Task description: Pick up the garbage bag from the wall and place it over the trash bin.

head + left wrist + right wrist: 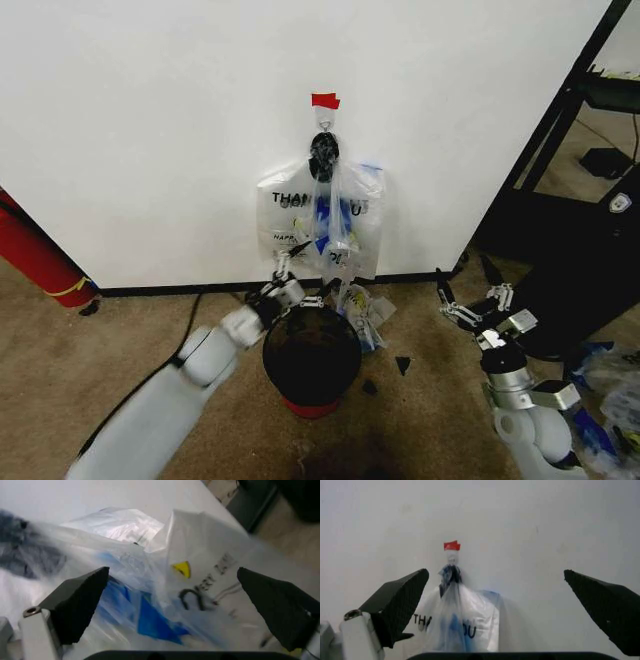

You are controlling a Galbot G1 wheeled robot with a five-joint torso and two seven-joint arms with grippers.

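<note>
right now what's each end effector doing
Left end effector: open, at the garbage bag, holding nothing.
Right end effector: open, empty, off to the side.

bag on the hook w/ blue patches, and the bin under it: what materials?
Garbage bag: thin glossy plastic film, likely; see-through, crinkled, blue print showing through. Trash bin: looks like black metal mesh, matte, on a red base, probably plastic. Left gripper open at the bag.

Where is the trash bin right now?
In the head view the trash bin stands on the carpet at centre, below the garbage bag hanging on the wall, beside the left gripper.
</note>
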